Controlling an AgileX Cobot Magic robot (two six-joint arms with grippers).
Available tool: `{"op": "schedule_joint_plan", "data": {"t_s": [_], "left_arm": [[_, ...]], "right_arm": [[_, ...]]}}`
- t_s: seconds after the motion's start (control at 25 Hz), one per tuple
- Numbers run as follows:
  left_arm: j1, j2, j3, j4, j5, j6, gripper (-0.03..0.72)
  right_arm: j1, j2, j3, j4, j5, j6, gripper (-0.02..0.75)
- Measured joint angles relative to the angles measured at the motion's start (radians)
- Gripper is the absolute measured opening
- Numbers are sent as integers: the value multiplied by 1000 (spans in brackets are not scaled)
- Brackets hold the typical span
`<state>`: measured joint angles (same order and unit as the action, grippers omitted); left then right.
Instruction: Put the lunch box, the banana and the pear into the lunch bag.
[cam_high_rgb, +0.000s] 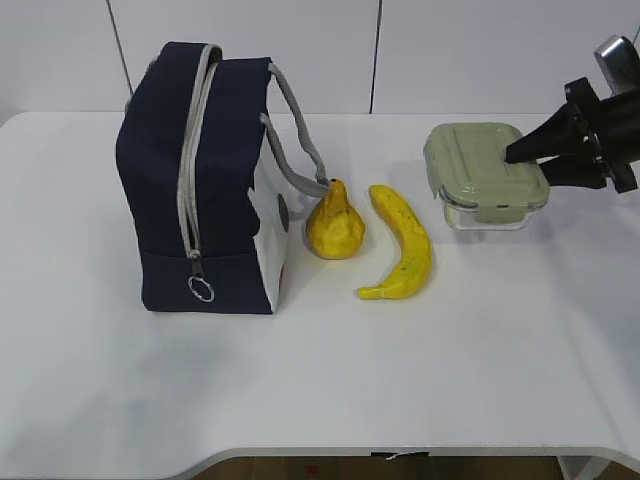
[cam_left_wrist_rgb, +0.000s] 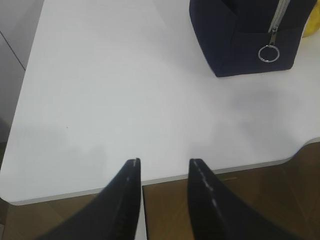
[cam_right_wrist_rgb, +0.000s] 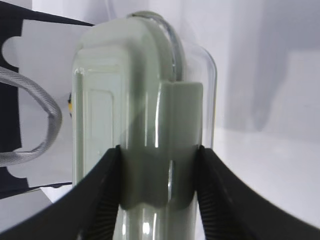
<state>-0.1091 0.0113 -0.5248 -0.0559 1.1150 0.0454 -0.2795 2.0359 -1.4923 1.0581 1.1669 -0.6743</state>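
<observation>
R gripper (cam_high_rgb: 512, 156) clamped on clear lunch box w/ sage-green lid (cam_high_rgb: 487, 171), gripping its R end at side clip; box at table's (cam_high_rgb: 320, 390) R rear. L gripper (cam_left_wrist_rgb: 162, 165) narrowly parted, holding nothing, over table's front-L edge. Navy fabric lunch bag (cam_high_rgb: 195, 180) upright at L, zip open. Lumpy yellow pear (cam_high_rgb: 334, 222) beside bag; curved yellow banana (cam_high_rgb: 402, 245) just R of pear.

Lab (bare white table (cam_high_rgb: 300, 380), panelled wall (cam_high_rgb: 300, 50))

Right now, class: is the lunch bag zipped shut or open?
Open. The lunch bag stands upright and its grey zipper runs open down the side to the ring pull.
</observation>
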Motion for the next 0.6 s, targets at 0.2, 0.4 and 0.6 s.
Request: {"op": "schedule_joint_plan", "data": {"t_s": [0.2,0.4,0.6], "left_arm": [[0,9,0,-16,-1,0,239],[0,84,-29,-72,-46,0,236],[0,211,-82,-141,-108,0,236]], "right_arm": [[0,-33,0,32,2,18,344],[0,-60,0,49,6,56,344],[15,-87,2,89,6,77,344]]}}
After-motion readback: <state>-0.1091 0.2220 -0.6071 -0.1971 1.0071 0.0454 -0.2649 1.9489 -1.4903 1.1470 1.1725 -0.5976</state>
